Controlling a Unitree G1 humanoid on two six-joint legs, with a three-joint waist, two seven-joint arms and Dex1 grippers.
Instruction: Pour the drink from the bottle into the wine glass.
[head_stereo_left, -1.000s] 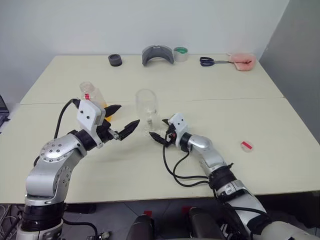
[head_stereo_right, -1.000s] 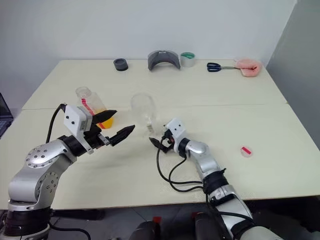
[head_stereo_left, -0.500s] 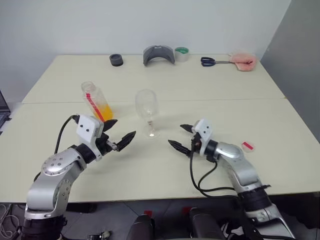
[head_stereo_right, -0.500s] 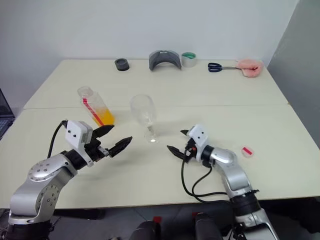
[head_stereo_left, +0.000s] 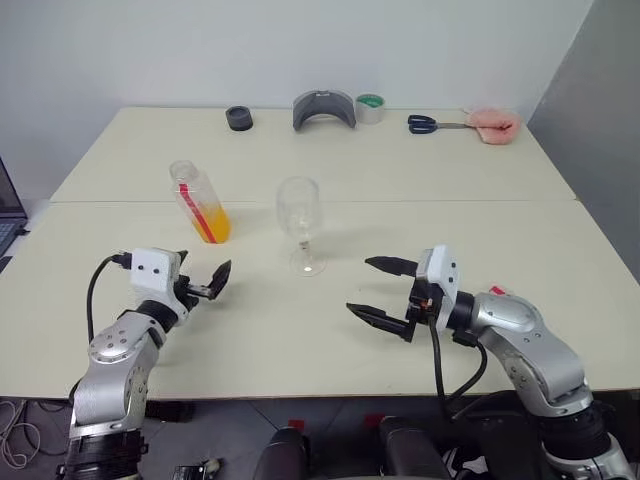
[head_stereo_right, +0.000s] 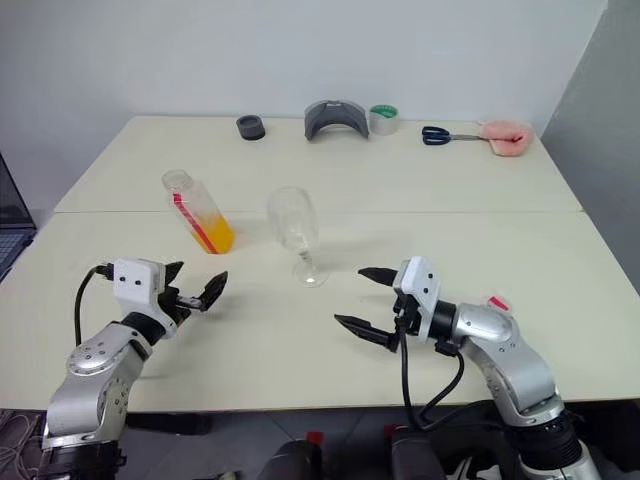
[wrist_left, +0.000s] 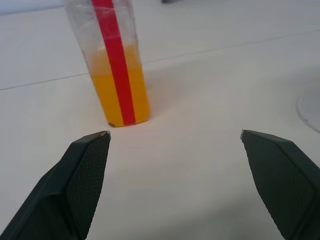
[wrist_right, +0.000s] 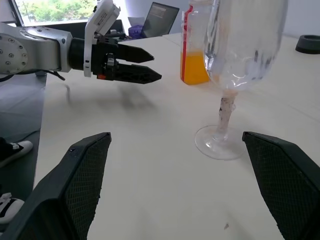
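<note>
Hovering wide open and empty: left claw (head_stereo_left: 208, 282), right claw (head_stereo_left: 385, 289). Bottle (head_stereo_left: 199, 201) is standing uncapped left of the glass (head_stereo_left: 300, 222) on the table (head_stereo_left: 450, 200). Next: left claw grabbing bottle.

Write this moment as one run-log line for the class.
left claw: open, empty | right claw: open, empty | bottle: upright, uncapped, part full | wine glass: upright, empty | pouring: not started

One bottle (head_stereo_left: 199, 201), one wine glass (head_stereo_left: 299, 218), one pair of scissors (head_stereo_left: 432, 124), one tape roll (head_stereo_left: 370, 107) and two pincers are counted on the tabletop (head_stereo_left: 400, 190).
</note>
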